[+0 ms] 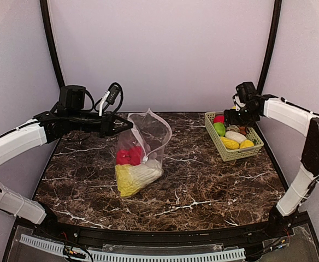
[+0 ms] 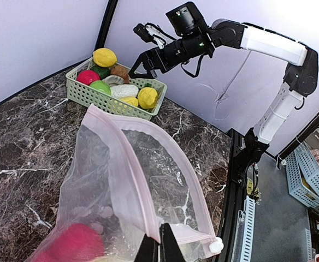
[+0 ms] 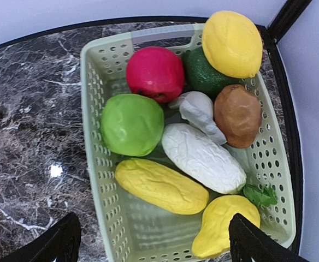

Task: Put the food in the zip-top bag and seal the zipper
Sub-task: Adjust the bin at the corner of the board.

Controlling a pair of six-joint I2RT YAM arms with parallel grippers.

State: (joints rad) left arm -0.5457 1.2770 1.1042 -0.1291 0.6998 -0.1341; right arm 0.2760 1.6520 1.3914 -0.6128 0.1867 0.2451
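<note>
We seem mid-loading: left fingers [image 2: 170, 248] pinch the rim of the zip-top bag [image 1: 148, 131], right fingers [image 3: 61, 243] hang wide over the basket [image 3: 93, 109] and must next close on 1 food [image 3: 203, 158].

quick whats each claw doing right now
Left claw: closed, pinching the zip-top bag at its pink zipper.
Right claw: open, holding nothing, above the green basket.

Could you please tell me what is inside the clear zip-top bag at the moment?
Inside the zip-top bag lie a red piece and a yellow-white cabbage. Anything beneath or behind those two is covered and cannot be made out.
</note>
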